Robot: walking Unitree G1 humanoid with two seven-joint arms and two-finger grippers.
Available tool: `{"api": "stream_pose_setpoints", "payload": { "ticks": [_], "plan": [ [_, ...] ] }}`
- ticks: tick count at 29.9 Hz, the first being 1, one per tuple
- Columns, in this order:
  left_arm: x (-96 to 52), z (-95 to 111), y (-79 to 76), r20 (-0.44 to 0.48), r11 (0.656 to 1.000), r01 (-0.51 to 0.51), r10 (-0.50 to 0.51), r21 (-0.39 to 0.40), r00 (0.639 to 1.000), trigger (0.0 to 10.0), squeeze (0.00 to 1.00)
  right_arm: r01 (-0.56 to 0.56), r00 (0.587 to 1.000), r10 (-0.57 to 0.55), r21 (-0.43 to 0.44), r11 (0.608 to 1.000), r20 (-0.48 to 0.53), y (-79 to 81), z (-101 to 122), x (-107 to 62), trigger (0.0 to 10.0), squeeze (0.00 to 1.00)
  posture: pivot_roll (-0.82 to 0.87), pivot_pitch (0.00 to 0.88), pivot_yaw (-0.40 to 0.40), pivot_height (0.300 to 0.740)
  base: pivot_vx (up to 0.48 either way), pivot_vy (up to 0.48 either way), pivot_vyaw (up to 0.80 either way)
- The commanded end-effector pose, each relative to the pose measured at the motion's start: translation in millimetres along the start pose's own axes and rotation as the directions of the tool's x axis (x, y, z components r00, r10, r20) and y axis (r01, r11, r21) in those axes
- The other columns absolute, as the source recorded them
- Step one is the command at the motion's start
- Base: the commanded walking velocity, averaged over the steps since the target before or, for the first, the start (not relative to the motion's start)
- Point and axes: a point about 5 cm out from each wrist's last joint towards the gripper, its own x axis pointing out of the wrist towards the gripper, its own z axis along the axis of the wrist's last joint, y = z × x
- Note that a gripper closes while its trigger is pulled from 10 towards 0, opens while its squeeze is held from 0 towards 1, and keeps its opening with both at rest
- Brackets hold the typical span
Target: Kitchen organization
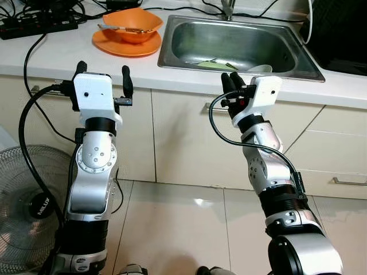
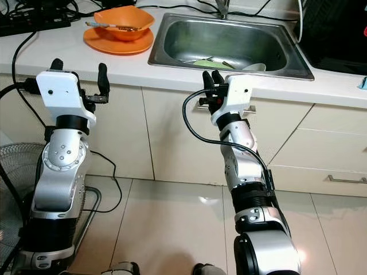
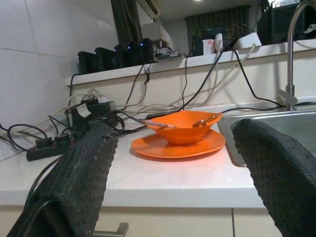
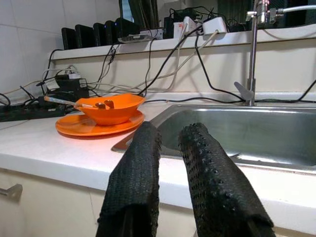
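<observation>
Both grippers are raised empty before the white countertop (image 1: 63, 54). Left gripper (image 1: 103, 80), at centre left of the frame, is spread wide with nothing between its fingers (image 3: 81, 177). Right gripper (image 1: 232, 86), at frame centre just below the steel sink (image 1: 172, 43), is nearly closed, a narrow gap being seen in its wrist view. An orange bowl (image 1: 131, 24) is seated on an orange plate (image 1: 109, 44) at upper left, beside the sink.

Left pincer (image 1: 103, 80) spread wide, right pincer (image 1: 231, 81) nearly closed.
</observation>
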Motion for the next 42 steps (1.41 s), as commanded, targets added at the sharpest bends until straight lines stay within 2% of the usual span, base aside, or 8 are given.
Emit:
{"api": "stream_pose_setpoints", "payload": {
  "ticks": [1, 8, 12, 25, 27, 42],
  "plan": [
    [0.6, 6.7, 0.1, 0.025, 1.000, -0.006, 0.006, -0.001, 1.000, 10.0, 0.00, -0.008, 1.000, 0.009, -0.026, 1.000, 0.024, -0.9, 5.7, -0.2, 10.0, 0.00, 0.02, 0.097, -0.057, 0.740, 0.311, 0.000, 0.00],
    [-0.1, 6.6, 1.1, 0.022, 1.000, -0.009, 0.009, 0.001, 1.000, 10.0, 0.00, -0.032, 0.999, 0.033, -0.057, 0.998, 0.026, 2.0, 5.9, -0.8, 10.0, 0.00, 0.02, 0.099, -0.057, 0.740, 0.313, 0.000, 0.16],
    [0.1, 5.8, 0.6, 0.017, 1.000, -0.006, 0.006, 0.002, 1.000, 10.0, 0.00, -0.003, 1.000, 0.003, -0.013, 1.000, 0.030, -1.5, 6.0, -0.4, 10.0, 0.00, 0.02, 0.098, -0.056, 0.740, 0.317, 0.000, 0.14],
    [0.8, 5.3, 0.5, 0.011, 1.000, -0.002, 0.002, 0.005, 1.000, 10.0, 0.00, 0.022, 1.000, -0.022, -0.021, 1.000, 0.004, -4.8, 4.0, 0.6, 10.0, 0.00, 0.02, 0.099, -0.055, 0.740, 0.344, 0.000, -0.12],
    [0.9, 5.6, 0.6, 0.013, 1.000, -0.003, 0.003, 0.005, 1.000, 10.0, 0.00, 0.014, 1.000, -0.014, -0.013, 1.000, 0.016, -4.8, 5.1, 0.3, 10.0, 0.00, 0.02, 0.099, -0.055, 0.740, 0.352, 0.000, -0.77],
    [1.9, 6.7, 1.2, 0.016, 1.000, -0.004, 0.003, 0.008, 1.000, 10.0, 0.00, -0.004, 1.000, 0.004, -0.009, 1.000, 0.026, -1.5, 6.4, 1.2, 10.0, 0.00, 0.02, 0.092, -0.054, 0.740, 0.365, 0.000, 0.00]
  ]
}}
